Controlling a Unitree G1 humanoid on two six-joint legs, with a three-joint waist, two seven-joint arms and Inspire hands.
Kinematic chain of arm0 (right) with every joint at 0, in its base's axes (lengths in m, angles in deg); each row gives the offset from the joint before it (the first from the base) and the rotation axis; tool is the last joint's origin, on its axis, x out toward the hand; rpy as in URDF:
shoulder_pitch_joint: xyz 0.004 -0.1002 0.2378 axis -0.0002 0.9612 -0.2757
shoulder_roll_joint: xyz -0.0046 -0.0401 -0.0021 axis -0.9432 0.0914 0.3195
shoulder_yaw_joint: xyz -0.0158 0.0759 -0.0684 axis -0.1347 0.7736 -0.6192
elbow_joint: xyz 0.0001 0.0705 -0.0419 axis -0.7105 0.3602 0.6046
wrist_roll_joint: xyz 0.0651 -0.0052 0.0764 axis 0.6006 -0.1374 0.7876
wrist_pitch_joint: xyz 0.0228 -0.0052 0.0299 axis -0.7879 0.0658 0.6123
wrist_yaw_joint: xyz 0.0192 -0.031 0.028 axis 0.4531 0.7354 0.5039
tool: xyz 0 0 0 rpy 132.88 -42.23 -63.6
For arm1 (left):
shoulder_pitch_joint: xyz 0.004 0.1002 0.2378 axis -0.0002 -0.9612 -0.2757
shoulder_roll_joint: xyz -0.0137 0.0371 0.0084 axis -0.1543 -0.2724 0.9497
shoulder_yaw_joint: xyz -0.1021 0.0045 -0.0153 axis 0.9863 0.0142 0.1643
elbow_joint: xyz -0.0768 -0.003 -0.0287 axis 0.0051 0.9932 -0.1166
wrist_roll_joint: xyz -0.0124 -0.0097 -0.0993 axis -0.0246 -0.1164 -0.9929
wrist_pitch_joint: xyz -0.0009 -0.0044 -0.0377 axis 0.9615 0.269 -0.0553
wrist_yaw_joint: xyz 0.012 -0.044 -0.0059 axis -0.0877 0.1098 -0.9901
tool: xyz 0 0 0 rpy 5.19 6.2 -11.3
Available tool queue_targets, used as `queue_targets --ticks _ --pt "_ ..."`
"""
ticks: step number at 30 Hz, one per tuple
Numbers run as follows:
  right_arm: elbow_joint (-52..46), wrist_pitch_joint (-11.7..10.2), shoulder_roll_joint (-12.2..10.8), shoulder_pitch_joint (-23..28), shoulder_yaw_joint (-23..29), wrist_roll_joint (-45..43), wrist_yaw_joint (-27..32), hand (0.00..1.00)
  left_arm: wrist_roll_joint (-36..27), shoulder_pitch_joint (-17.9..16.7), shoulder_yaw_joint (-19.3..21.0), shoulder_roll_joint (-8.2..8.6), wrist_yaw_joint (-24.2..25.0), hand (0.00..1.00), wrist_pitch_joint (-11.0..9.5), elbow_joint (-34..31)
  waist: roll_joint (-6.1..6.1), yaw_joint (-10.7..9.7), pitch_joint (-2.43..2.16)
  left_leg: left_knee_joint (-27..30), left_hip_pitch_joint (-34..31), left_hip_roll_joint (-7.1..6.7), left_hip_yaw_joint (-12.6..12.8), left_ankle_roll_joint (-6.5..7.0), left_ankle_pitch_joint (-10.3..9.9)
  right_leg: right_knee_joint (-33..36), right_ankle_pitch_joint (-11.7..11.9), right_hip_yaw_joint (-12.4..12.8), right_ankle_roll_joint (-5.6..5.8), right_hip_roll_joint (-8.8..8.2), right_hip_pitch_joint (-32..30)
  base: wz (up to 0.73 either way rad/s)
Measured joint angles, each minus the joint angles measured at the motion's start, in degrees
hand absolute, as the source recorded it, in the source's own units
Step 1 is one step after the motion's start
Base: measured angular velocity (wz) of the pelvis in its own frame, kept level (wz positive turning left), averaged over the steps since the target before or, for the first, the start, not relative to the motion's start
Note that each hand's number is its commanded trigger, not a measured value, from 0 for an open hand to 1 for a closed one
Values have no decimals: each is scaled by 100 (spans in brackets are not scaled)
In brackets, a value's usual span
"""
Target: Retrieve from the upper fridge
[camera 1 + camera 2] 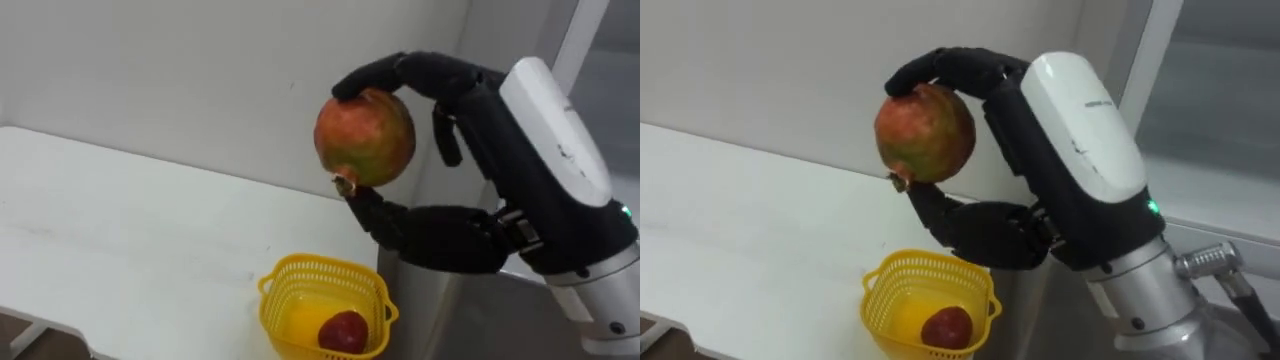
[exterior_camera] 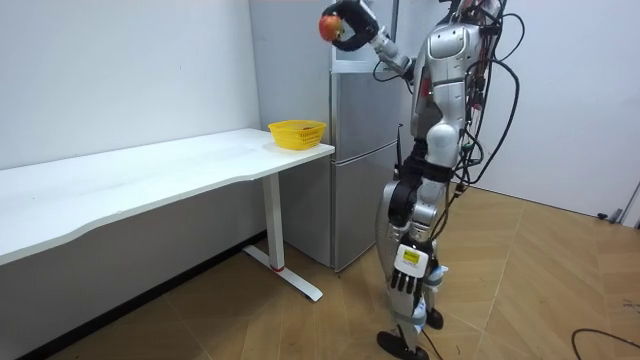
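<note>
Pomegranate (image 1: 365,137), nearly round with no clear long axis, is held high in the right hand (image 1: 485,125). Its small crown points down and toward the robot's left. The fingers (image 1: 400,70) curl over its top and the thumb (image 1: 390,220) presses beneath. It hangs above a yellow basket (image 1: 300,275) on the white bench (image 1: 120,230). The basket holds a red fruit (image 1: 344,332). Print on the hand's white cover is too small to read. The left hand (image 2: 405,275) hangs at the robot's side, fingers relaxed.

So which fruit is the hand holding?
The larger red-green fruit, gripped in the right hand, well higher than the basket. The smaller all-red fruit lies inside the basket.
</note>
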Motion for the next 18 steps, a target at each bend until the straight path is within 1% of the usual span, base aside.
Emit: queue_targets --ticks 2,4,5,7,9,11,12,14,16,18 --pt "252 26 1 -1 -165 5 -147 100 -1 1 -30 -10 5 0 1 -21 -28 13 -1 12 -33 -3 -26 0 0 1 0 -39 0 -6 -13 9" --pt "511 104 0 -7 -316 4 -305 100 -1 29 -141 -43 50 0 9 -35 -57 9 5 35 -73 -16 -82 0 0 0 0 -71 0 -13 -30 14" --pt "726 141 3 -8 -356 28 -419 100 0 42 -180 -75 100 0 10 -55 -80 29 -1 59 -96 -22 -110 0 0 1 0 -99 1 -18 -31 11" --pt "1041 232 18 -24 -367 27 -570 100 6 73 -152 -95 109 0 9 -56 -100 124 1 65 -105 -23 -118 1 0 -1 0 -118 1 -19 -32 5" --pt "1303 382 44 -41 -369 15 -738 100 1 98 -123 -111 120 0 10 -54 -124 181 3 78 -140 -30 -126 1 0 -3 0 -128 1 -24 -47 5" --pt "1524 415 70 -43 -372 5 -744 100 0 97 -105 -133 125 0 35 -53 -137 254 9 83 -139 -30 -133 1 1 -5 0 -134 1 -23 -40 2" --pt "1627 486 94 -43 -375 5 -745 100 -1 97 -105 -147 130 0 45 -54 -142 283 7 90 -140 -31 -140 1 1 -7 0 -137 1 -23 -35 4" --pt "1777 549 101 -43 -405 14 -743 100 -6 88 -106 -179 152 0 65 -55 -156 298 15 95 -149 -39 -229 1 1 -15 0 -150 1 -25 -13 13" --pt "1980 571 101 -44 -497 21 -741 100 -5 75 -110 -223 181 0 133 -90 -181 305 7 102 -157 -39 -273 1 1 -10 0 -155 1 -22 -2 13" --pt "2375 590 99 -44 -651 16 -741 100 6 71 -108 -231 186 0 165 -97 -186 388 7 108 -157 -42 -292 0 2 -5 -1 -161 1 -23 5 2"
